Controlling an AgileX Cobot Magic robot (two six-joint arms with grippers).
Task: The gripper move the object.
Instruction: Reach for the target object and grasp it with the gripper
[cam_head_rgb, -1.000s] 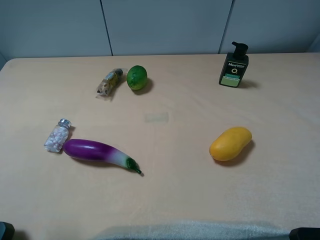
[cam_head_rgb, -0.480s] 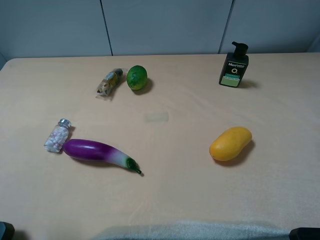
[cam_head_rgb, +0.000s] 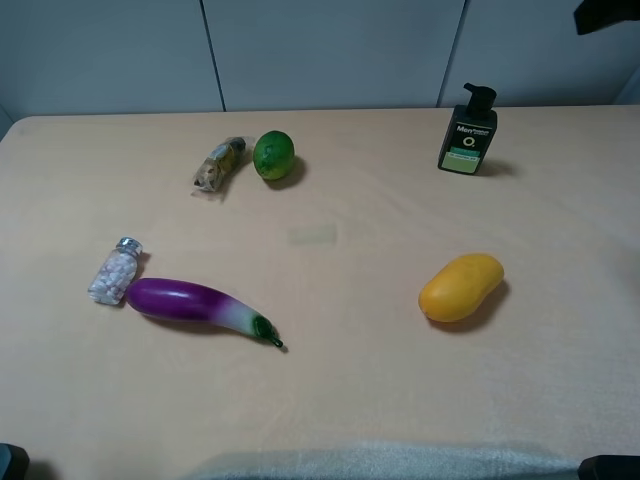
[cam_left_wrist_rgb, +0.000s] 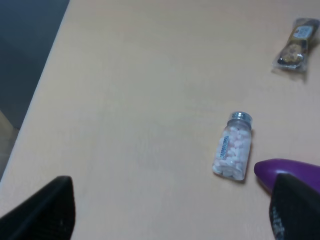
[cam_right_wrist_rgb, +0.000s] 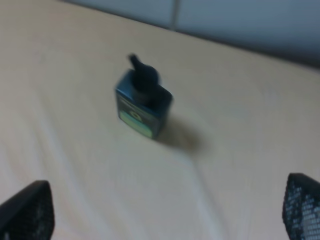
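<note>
The black pump bottle (cam_head_rgb: 467, 133) with a green-and-white label stands upright at the table's far right. It also shows in the right wrist view (cam_right_wrist_rgb: 144, 97), blurred, ahead of my right gripper (cam_right_wrist_rgb: 162, 215). That gripper is open and empty, its fingertips (cam_right_wrist_rgb: 25, 212) wide apart and well short of the bottle. A dark part of my right arm (cam_head_rgb: 603, 14) shows high at the top right of the exterior view. My left gripper (cam_left_wrist_rgb: 167, 212) is open and empty above the table's left side, near a pill bottle (cam_left_wrist_rgb: 232, 148).
A yellow mango (cam_head_rgb: 460, 287) lies in front of the pump bottle. A lime (cam_head_rgb: 273, 155) and a snack packet (cam_head_rgb: 219, 165) lie at the back left. A purple eggplant (cam_head_rgb: 200, 305) and the pill bottle (cam_head_rgb: 116, 271) lie at the left.
A dark part of the right arm has come into the top right of the exterior view. Nothing on the table has moved.
</note>
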